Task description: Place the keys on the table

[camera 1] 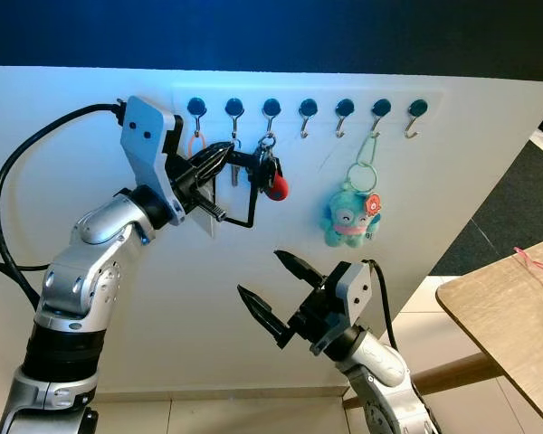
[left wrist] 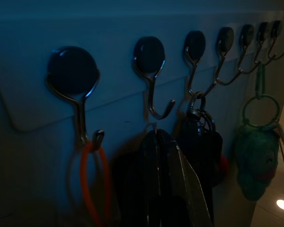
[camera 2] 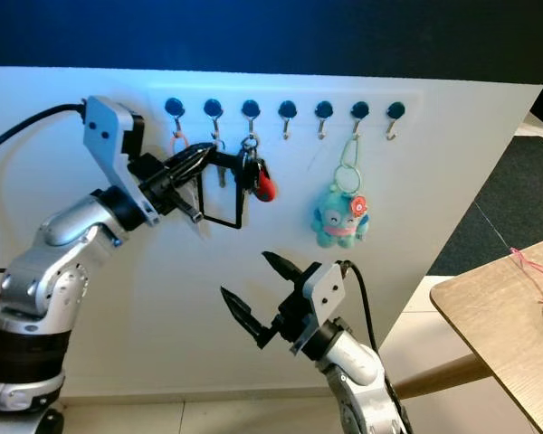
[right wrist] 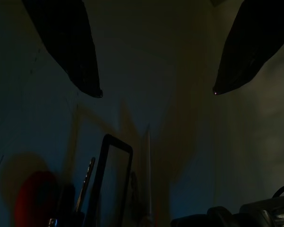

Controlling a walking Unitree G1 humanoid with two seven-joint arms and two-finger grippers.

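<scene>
Keys (camera 1: 264,168): dark bunch with red fob and black rectangular wire loop, hung from third of seven dark-capped metal hooks (camera 1: 271,112) on white wall panel (camera 1: 452,181); not on table. Left gripper (camera 1: 224,159): raised to hook row, long black fingers pressed together at their tips, reaching to just beside the bunch between second and third hooks; contact with keys could not be told. Left wrist view: dim, fingers drawn together beneath second hook (left wrist: 150,71), dark key bunch (left wrist: 201,142) just beside them, hung from neighbouring hook. Orange loop (camera 1: 196,145): thin, hung from first hook, beside left gripper. Small silver key (camera 1: 234,172): below second hook, close behind the fingertips. Teal plush toy with pink patch (camera 1: 350,217): hung on pale green ring from sixth hook, well apart from keys. Remaining hooks: bare. Right gripper (camera 1: 267,287): held low before the panel, below the keys, fingers spread wide, nothing between them. Right wrist view: very dark, two black fingers (right wrist: 66,42) apart, black wire loop (right wrist: 114,179) and red fob (right wrist: 35,198) made out beyond. Light wooden table (camera 1: 516,316): corner seen at robot's right, well apart from hook row, pink cord (camera 1: 538,269) lying on it. Black cable (camera 1: 18,172): arched from left wrist down past silver arm.
</scene>
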